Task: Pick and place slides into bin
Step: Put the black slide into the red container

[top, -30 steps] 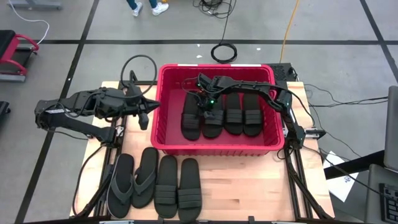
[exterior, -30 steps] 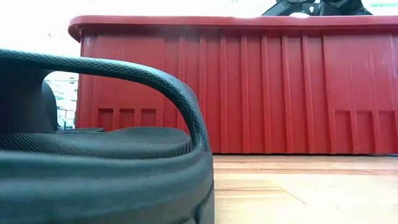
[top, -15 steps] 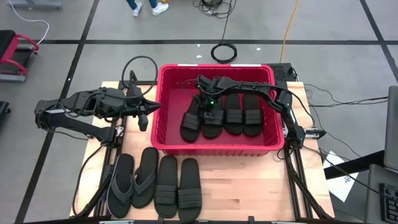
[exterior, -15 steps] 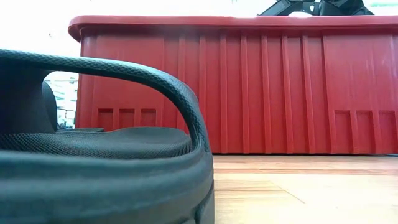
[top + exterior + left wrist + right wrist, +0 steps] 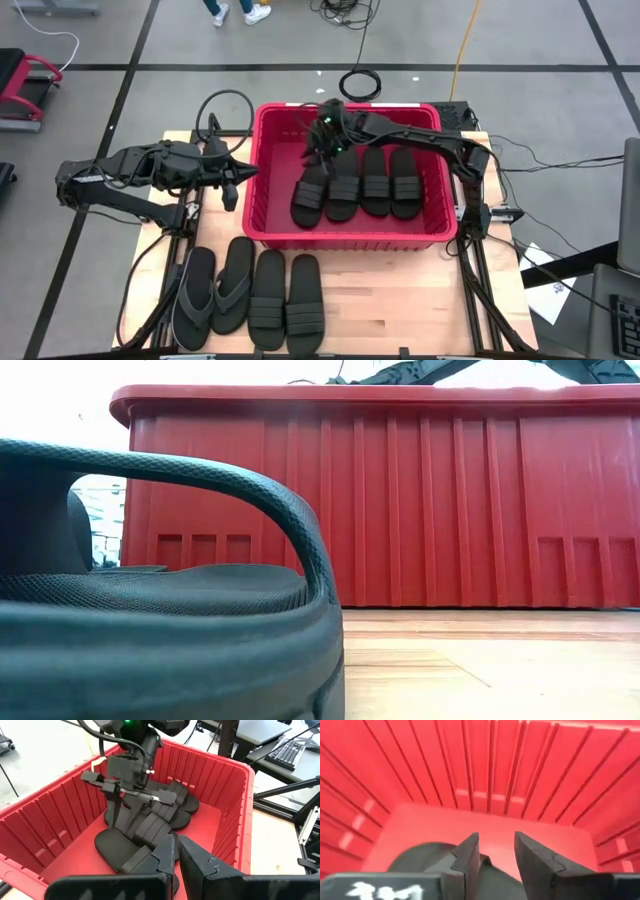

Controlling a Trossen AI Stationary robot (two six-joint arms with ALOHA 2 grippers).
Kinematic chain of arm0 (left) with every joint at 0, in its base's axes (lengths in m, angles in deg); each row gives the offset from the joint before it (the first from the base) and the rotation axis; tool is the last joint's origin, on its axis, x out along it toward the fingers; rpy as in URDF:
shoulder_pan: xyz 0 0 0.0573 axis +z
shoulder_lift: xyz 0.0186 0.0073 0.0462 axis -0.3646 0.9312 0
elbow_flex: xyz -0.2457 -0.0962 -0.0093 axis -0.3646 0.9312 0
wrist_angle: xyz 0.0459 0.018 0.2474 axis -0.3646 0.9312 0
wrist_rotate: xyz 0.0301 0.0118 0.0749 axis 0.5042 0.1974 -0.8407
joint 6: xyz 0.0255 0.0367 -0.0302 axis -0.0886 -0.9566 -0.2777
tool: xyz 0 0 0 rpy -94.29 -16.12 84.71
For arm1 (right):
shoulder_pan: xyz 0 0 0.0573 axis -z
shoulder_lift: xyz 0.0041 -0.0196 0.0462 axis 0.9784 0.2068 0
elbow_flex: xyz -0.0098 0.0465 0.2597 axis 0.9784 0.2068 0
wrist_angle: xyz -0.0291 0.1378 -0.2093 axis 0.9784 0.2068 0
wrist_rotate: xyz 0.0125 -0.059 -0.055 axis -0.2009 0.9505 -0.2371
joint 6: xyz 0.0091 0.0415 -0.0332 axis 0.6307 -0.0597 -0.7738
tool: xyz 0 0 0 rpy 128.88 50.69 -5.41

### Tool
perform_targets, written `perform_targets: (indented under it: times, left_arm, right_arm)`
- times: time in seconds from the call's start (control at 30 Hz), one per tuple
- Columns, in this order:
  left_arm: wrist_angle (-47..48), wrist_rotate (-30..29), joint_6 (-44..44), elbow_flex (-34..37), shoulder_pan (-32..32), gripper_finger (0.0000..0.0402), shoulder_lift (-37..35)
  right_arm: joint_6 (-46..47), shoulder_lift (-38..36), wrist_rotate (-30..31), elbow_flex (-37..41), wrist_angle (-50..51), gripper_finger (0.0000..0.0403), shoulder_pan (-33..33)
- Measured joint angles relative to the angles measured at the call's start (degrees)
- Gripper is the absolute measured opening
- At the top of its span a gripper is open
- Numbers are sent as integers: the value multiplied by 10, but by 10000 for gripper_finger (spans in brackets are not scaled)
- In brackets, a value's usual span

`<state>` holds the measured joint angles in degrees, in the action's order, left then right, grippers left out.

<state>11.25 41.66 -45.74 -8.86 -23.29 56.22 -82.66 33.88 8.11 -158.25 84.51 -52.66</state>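
Fingers of my right gripper [image 5: 494, 851]: apart, nothing between them, poised over the far left part of the bin [image 5: 262, 205], above the upper end of the leftmost slide inside it. Fingers of my left gripper [image 5: 176, 854]: together, empty, parked just outside the bin's left wall and pointing at it.

Landmark: the bin, a red ribbed crate at the far middle of the desk [image 5: 400, 300].

Item, slides in the bin [image 5: 358, 185]: four black strap slides, laid side by side on the bin floor. Three lie with their long axes running from the bin's near wall to its far wall, roughly parallel. The leftmost one [image 5: 311, 196] is skewed, its near end swung toward the bin's left wall and its far end leaning in against its neighbour.

Item, slides outside the bin [image 5: 247, 297]: four in a row on the desk just in front of the bin's near wall, toward its left corner. Two grey thong flip-flops sit on the left, two black strap slides on the right. All lie flat, long axes pointing at the bin's near wall, the flip-flops tilted slightly.

Progress, as I judge it: four of eight placed, so about half done. Four remain to be picked up and dropped in. Neither arm has one in hand at present.
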Motion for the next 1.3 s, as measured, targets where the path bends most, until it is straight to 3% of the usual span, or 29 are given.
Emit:
perform_targets:
  times: [0.1, 0.33, 0.57, 0.93, 1.0, 1.17, 1.3]
  left_arm:
    - [0, -2, -5, 0, 0, 21, 0]
    - [0, -3, -14, 0, 0, 21, 0]
    - [0, -4, -58, 0, 0, 21, 0]
    - [4, -4, -29, 0, 0, 21, 0]
    - [11, 18, -46, 0, 0, 21, 0]
    - [21, 96, -90, 0, -6, 21, 2]
    - [0, 127, -111, 0, -13, 21, 0]
  right_arm:
    - [35, -2, -29, 0, -1, 89, 0]
    - [100, -31, -174, 0, 2, 7, -4]
    - [95, -57, -144, 0, -5, 1, -3]
    - [129, -26, -143, 1, 40, 0, -4]
    - [138, -26, -148, 1, 39, 0, -5]
    - [136, -60, -247, 1, 42, 0, -17]
    - [140, -123, -240, 1, 51, 0, -34]
